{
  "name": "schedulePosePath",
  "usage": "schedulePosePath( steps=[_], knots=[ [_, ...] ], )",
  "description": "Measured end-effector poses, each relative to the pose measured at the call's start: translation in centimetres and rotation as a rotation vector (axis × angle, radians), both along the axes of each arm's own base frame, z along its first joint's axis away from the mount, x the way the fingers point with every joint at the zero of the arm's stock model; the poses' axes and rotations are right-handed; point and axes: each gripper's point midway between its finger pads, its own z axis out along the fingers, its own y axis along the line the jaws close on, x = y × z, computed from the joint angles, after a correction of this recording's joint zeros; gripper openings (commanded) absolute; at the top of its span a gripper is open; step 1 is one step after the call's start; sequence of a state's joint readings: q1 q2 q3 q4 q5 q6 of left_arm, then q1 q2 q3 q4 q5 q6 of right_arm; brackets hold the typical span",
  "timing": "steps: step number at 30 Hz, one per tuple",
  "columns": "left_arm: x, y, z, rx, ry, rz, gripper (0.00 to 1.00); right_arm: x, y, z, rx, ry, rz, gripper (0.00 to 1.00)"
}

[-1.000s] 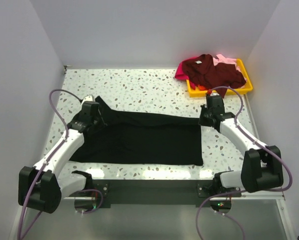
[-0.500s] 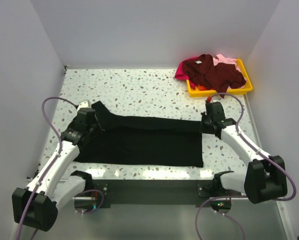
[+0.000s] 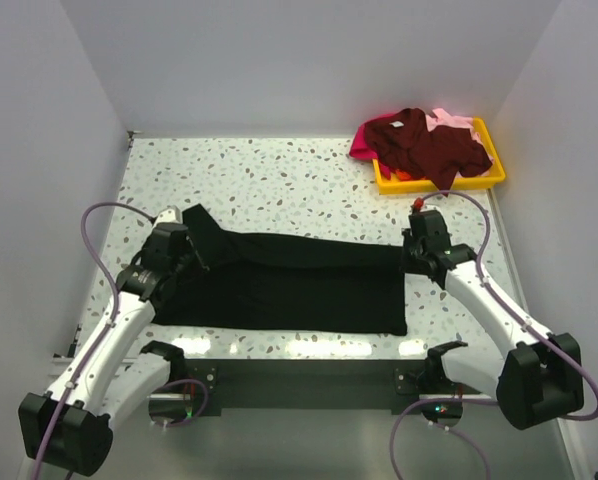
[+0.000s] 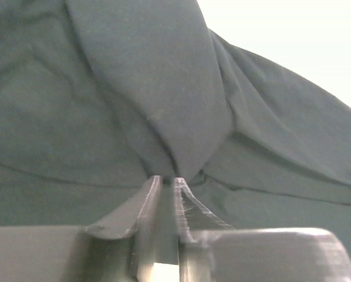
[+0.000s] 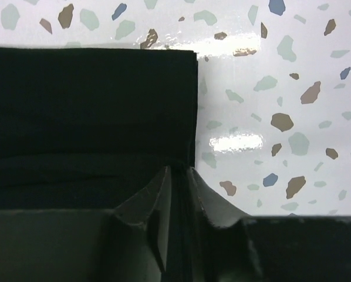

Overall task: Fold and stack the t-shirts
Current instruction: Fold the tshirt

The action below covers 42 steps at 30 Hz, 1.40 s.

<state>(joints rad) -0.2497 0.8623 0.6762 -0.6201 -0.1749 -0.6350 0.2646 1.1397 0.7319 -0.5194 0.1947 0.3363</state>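
from above, the left gripper (image 3: 187, 252) sits low on the left end of the black t-shirt (image 3: 289, 285), which lies folded into a long band across the near part of the speckled table (image 3: 279, 180), one sleeve (image 3: 204, 222) poking out toward the far left; that view hides the fingertips; the left wrist camera shows the left gripper (image 4: 165, 178) with its jaws almost together, clenched on a peak of cloth, the black t-shirt (image 4: 105, 88) filling that view in soft creases; at the right end the right gripper (image 3: 411, 260) rests on the far corner of the band; its wrist view shows the right gripper (image 5: 178, 170) nipping the shirt's edge, dark cloth between the jaws, the black t-shirt (image 5: 87, 106) flat with a square corner on the table (image 5: 281, 88); only the overhead view shows the yellow tray (image 3: 497, 165) at the far right, holding the maroon t-shirt (image 3: 424, 145) heaped over a magenta t-shirt (image 3: 361, 148) and a pale pink t-shirt (image 3: 455, 122)
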Motion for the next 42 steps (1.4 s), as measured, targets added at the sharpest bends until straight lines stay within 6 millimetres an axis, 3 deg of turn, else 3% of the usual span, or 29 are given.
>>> schedulePosePath(
  steps=[2, 4, 6, 12, 17, 25, 31, 37, 42],
  knots=[
    [-0.5, -0.3, 0.0, -0.012, 0.009, -0.014, 0.5, -0.5, 0.0, 0.2, 0.005, -0.001, -0.003, 0.41],
    [-1.0, -0.4, 0.3, -0.023, 0.011, -0.021, 0.62, -0.7, 0.0, 0.6, 0.008, -0.012, -0.007, 0.53],
    [-1.4, -0.4, 1.3, -0.037, -0.004, -0.021, 0.66, -1.0, 0.0, 1.0, 0.012, -0.021, -0.01, 0.62],
    [-0.8, -0.7, 3.0, -0.047, -0.035, -0.029, 0.67, -0.9, -0.2, 2.3, 0.016, -0.058, -0.018, 0.68],
    [0.3, -0.5, 1.5, -0.005, 0.027, -0.027, 0.77, 0.0, 0.5, 1.9, 0.027, -0.032, -0.006, 0.69],
    [4.2, -0.8, -0.7, 0.036, 0.07, -0.029, 0.74, 0.9, 2.4, 0.5, 0.101, 0.003, 0.029, 0.69],
    [5.2, -1.9, -1.5, -0.006, 0.046, -0.064, 0.74, 1.4, 3.8, -1.6, 0.156, 0.046, 0.059, 0.69],
    [4.7, -1.7, -3.1, 0.003, 0.067, -0.066, 0.76, 1.7, 6.5, -3.7, 0.252, 0.106, 0.124, 0.69],
    [4.0, -1.6, -5.5, 0.011, 0.118, -0.068, 0.76, 1.1, 8.3, -6.3, 0.292, 0.196, 0.165, 0.69]
  ],
)
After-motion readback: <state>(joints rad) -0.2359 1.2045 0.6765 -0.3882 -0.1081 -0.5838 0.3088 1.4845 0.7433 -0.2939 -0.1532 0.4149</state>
